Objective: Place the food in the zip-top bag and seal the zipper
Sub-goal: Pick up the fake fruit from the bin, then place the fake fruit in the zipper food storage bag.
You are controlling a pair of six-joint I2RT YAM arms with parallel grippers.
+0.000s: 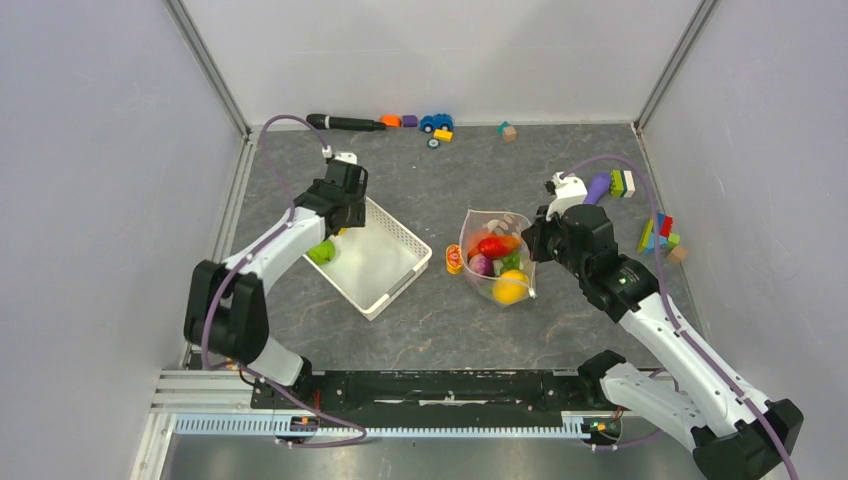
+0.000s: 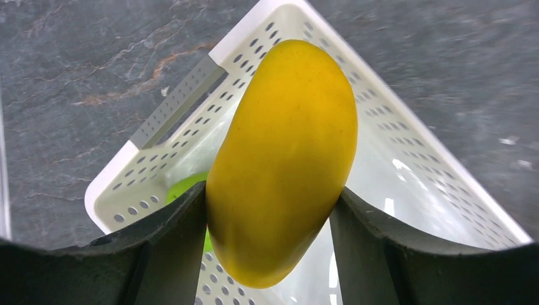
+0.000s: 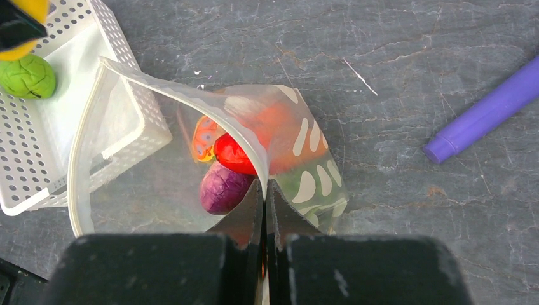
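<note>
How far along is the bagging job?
Done: red chili, purple onion and other pieces sit in the zip-top bag. In hand: left fingers grip the yellow mango above the white basket; right fingers pinch the bag's rim, mouth open. Left: mango, the green pepper in the basket, an orange piece beside the bag, then the zipper.

A white basket [image 1: 400, 228] stands on the grey worktop [image 1: 480, 330], directly under the left end effector [image 2: 270, 216]. Far beyond that end effector, along the back wall, lie a black stick [image 1: 345, 122], small blocks [image 1: 400, 121] and a blue car [image 1: 436, 122]. Just beyond the right end effector [image 1: 535, 240] lies a purple handle [image 1: 598, 187], and more coloured pieces [image 1: 660, 235] lie to its right.
</note>
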